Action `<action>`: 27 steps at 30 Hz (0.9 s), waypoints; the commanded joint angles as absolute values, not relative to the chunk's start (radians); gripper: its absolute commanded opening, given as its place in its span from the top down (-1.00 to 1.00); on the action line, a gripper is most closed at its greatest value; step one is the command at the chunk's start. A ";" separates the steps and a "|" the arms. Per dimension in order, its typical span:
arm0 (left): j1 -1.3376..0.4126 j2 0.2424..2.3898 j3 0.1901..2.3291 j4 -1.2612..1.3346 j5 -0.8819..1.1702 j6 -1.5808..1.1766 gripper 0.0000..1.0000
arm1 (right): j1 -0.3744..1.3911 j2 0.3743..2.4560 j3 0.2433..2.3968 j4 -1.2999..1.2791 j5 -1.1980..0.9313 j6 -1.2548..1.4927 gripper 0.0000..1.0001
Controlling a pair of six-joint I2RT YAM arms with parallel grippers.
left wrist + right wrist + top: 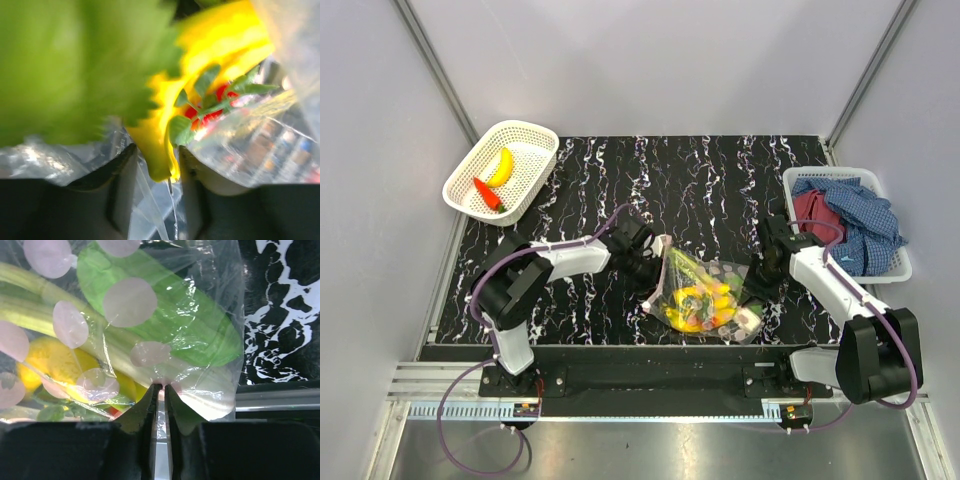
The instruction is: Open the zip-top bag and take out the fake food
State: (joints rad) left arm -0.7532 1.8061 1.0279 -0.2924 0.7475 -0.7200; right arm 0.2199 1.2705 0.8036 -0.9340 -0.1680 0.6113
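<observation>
The clear dotted zip-top bag (740, 312) lies at the table's near middle with fake food (698, 296) inside: yellow, green and red pieces. My left gripper (648, 268) is at the bag's raised left edge. In the left wrist view its jaws (157, 155) pinch the tip of a yellow piece (155, 145), with bag film beside it. My right gripper (758, 290) is at the bag's right side. In the right wrist view it (160, 387) is shut on a fold of the bag (210, 390), with a green leaf (165, 305) and pale leek (120, 347) behind the plastic.
A white mesh basket (525, 127) at the back left holds a yellow banana (501, 167) and a red chili (487, 193). A second white basket (898, 270) at the right holds blue checked and red cloths (865, 225). Grey walls enclose the table.
</observation>
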 commanded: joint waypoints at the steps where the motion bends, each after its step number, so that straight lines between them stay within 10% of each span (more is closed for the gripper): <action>1: -0.755 1.783 1.080 -0.340 0.614 -0.689 0.37 | 0.227 1.252 0.830 -0.885 -0.216 0.594 0.60; 6: -0.758 1.741 1.083 -0.356 0.528 -0.678 0.86 | 0.227 1.256 0.972 -0.923 -0.233 0.525 0.28; 14: -0.779 1.603 1.155 -0.457 0.362 -0.647 1.00 | 0.241 1.318 1.247 -0.919 -0.406 0.463 -0.48; 27: -0.851 1.542 1.316 -0.646 0.158 -0.600 1.00 | 0.380 1.486 1.357 -0.662 -0.534 0.666 -0.55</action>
